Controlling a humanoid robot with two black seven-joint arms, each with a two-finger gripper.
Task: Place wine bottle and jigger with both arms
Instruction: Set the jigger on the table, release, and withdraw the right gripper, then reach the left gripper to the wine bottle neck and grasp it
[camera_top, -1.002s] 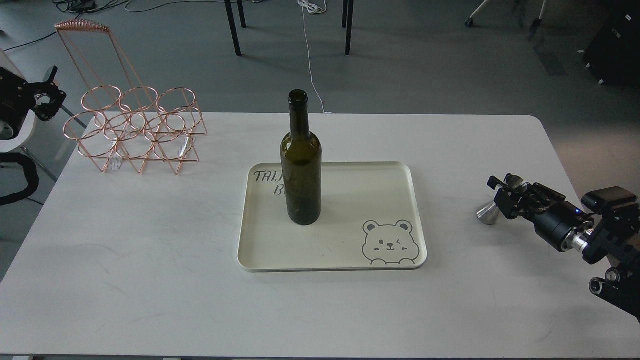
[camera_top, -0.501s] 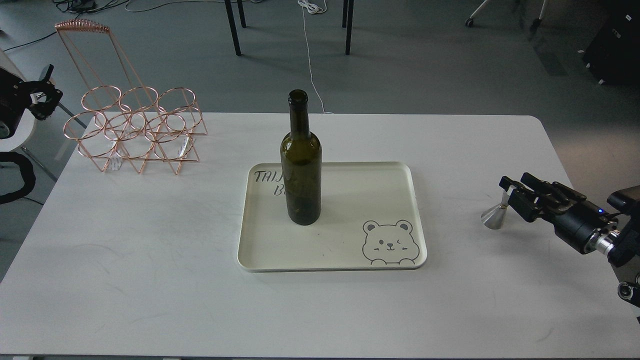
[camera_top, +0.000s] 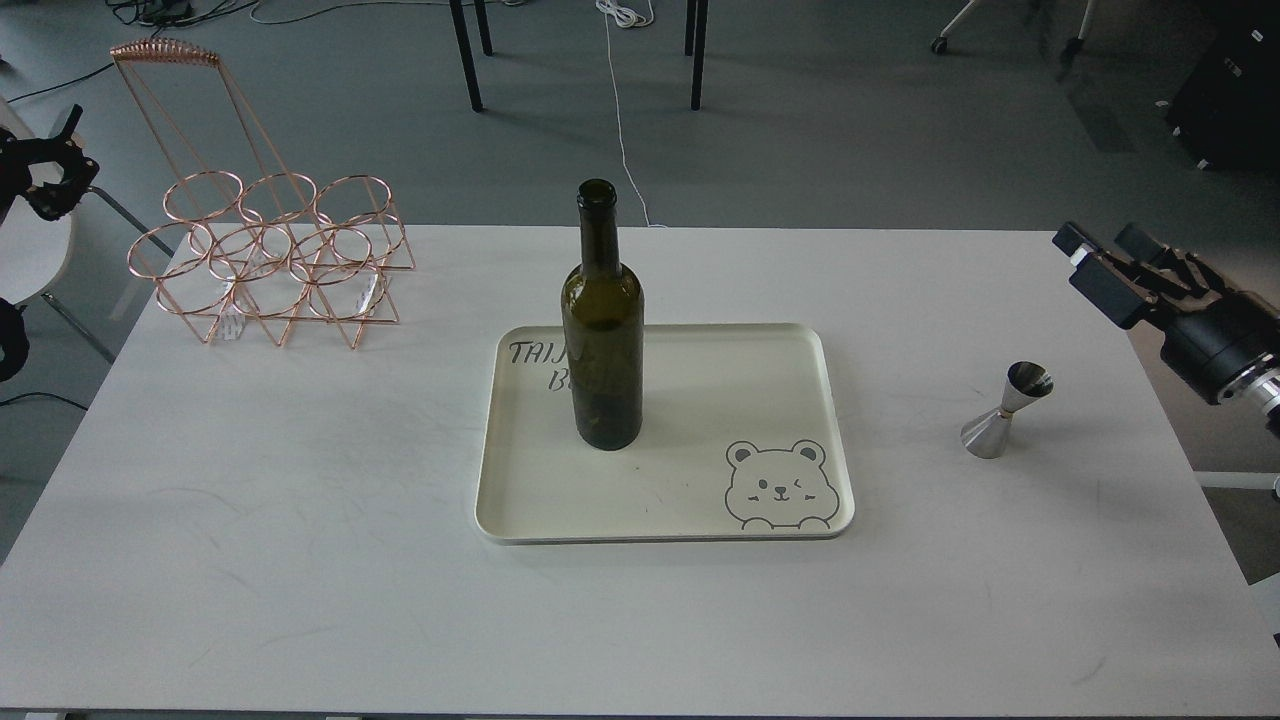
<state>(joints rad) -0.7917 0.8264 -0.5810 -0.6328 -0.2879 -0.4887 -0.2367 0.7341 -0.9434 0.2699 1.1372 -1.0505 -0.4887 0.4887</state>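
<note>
White table (camera_top: 300, 520) spans frame; wide bare surface at 6–8 o'clock. Cream tray (camera_top: 700, 500) at centre, wine bottle (camera_top: 603, 330) upright on its 10 o'clock part. Copper wire rack (camera_top: 270, 255) at 10 o'clock by far edge. Right gripper (camera_top: 1100, 262) at 3 o'clock, fingers parted, empty, above table edge. Left gripper (camera_top: 45, 175) at 9 o'clock, off table, state unclear. Jigger (camera_top: 1005, 412) upright on bare table between tray and right edge.

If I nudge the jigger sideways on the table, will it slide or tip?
The jigger probably slides rather than tips: it stands upright on its wider cone, so it looks stable. Its polished steel looks slippery for a pinch. If it did end up on its side, the round cones could let it roll in an arc.
</note>
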